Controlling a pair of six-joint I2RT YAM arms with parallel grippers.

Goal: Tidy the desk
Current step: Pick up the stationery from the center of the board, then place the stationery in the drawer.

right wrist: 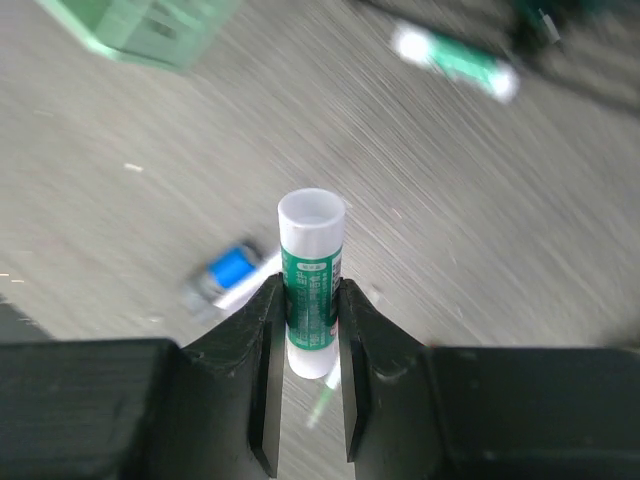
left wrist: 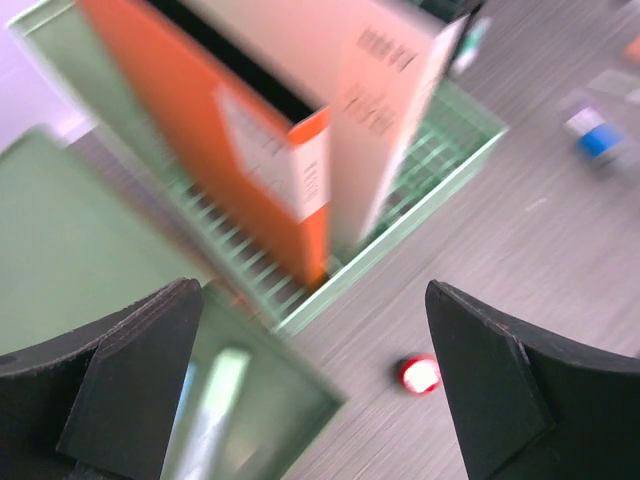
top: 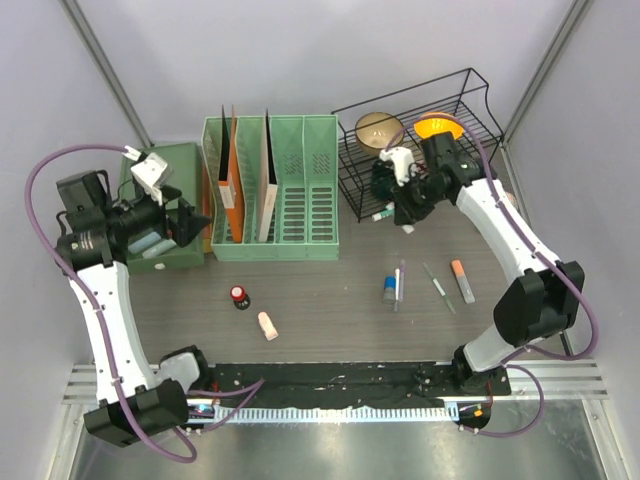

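Pinching a green-and-white glue stick point(right wrist: 311, 262) across the middle of its barrel, the right claw point(right wrist: 307, 300) hangs above the bench point(top: 330, 290), just off the right end of the green file rack point(top: 280, 190). Its jaws are drawn in to the width of the stick, one pad flat on each side. The white end pokes out past the fingertips.

From where I stand, the stick looks light and stiff. It is a smooth round plastic tube, so I would expect it to twist or slide if squeezed near an end. Mid-barrel, where the claw has it, seems the safest hold.

The bench itself spreads in front of and to both sides of the rack. It is hard, flat and fixed, so there is nothing on it to grab. Round things set down on it will probably roll.

The left claw point(left wrist: 310, 300) is spread wide and holds nothing. It hovers to the left of the rack, over the near corner of a green tray point(top: 175, 205). That wrist view is blurred, but I see no contact.

In front of the rack lie a red-capped pot point(top: 239, 296) and a pale pink eraser point(top: 267, 325). Some pens point(top: 398, 285) are further right.
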